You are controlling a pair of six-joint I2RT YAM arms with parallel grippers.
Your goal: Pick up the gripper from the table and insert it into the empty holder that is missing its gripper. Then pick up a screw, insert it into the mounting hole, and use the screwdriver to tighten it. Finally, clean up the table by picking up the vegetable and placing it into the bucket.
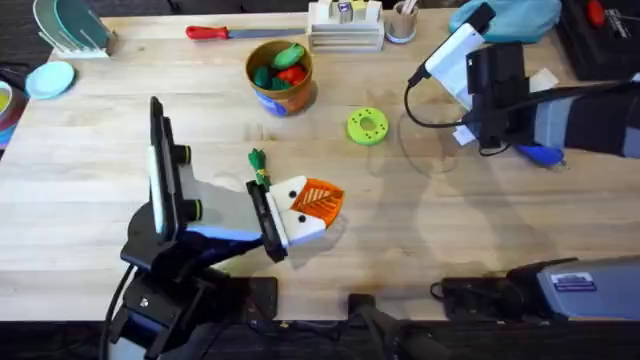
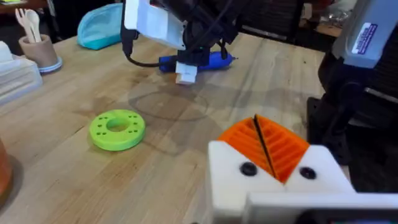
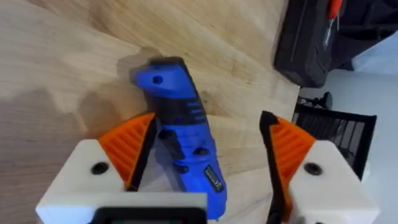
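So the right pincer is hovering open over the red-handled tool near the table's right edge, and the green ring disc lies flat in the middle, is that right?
Not quite. The right pincer is open over the blue screwdriver, not the red-handled tool, which lies at the table's far edge in the overhead view. The right wrist view shows the blue handle between the orange pads. The green ring disc does lie flat in the middle.

Bright, even light casts soft shadows; close parts look blurred.
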